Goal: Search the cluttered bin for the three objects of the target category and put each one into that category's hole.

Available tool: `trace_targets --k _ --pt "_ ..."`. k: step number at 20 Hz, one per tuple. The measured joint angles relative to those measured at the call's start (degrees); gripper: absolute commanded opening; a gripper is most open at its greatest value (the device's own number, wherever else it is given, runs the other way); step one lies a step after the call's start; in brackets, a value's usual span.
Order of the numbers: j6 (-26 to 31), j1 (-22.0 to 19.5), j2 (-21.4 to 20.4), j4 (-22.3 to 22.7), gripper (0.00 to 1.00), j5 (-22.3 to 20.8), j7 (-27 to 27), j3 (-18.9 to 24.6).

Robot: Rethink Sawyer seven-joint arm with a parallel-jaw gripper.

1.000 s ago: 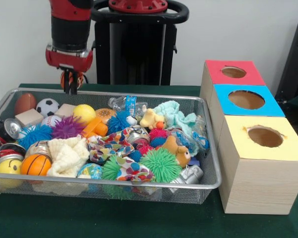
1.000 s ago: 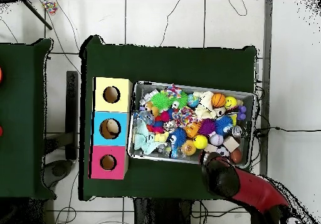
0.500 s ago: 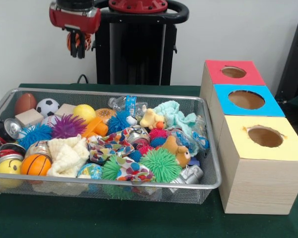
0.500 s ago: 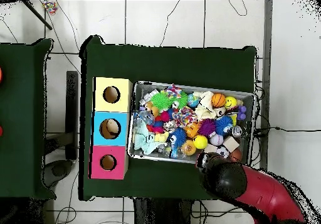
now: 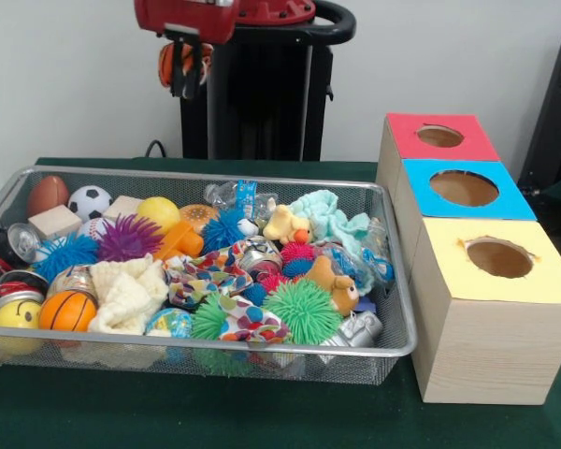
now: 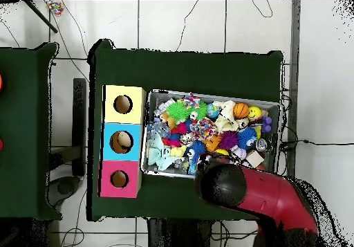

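High above the bin's far edge, my gripper [image 5: 187, 86] is shut on a small orange plush toy with black lines [image 5: 166, 64]. Below lies the wire mesh bin [image 5: 215, 348], heaped with toys. Among them are an orange basketball [image 5: 67, 311], a soccer ball [image 5: 89, 201], a yellow ball [image 5: 158, 213] and a brown football [image 5: 47, 195]. At the right stand three boxes with round holes: red [image 5: 439, 137], blue [image 5: 465, 188] and yellow [image 5: 498, 257]. In the overhead view the red arm [image 6: 228, 185] covers the gripper and the bin's lower edge [image 6: 173, 176].
Spiky rubber balls, cloth pieces, cans, wooden blocks and plush toys crowd the bin. In the overhead view the boxes, yellow [image 6: 123, 104], blue [image 6: 121, 142] and red [image 6: 119, 179], line the bin's left side. Green cloth [image 5: 168, 412] covers the table.
My gripper has risen out of the bin's back corner with the orange plush toy and moved to the right in the front view, toward the boxes.
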Motion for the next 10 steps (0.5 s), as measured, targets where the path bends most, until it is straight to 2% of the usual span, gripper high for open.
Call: trace_targets --k 3,5,6,8,10 --pt "0.02 5.04 3.68 -4.31 0.00 1.47 0.46 -0.92" --pt "0.04 5.92 4.57 -5.17 0.00 1.87 0.67 -1.08" --pt "0.06 8.22 7.15 -7.43 0.00 3.10 1.61 -1.61" --pt "0.01 9.05 8.09 -8.21 0.00 3.61 2.11 -1.84" --pt "0.05 11.49 10.92 -10.35 0.00 5.30 4.13 -2.66"
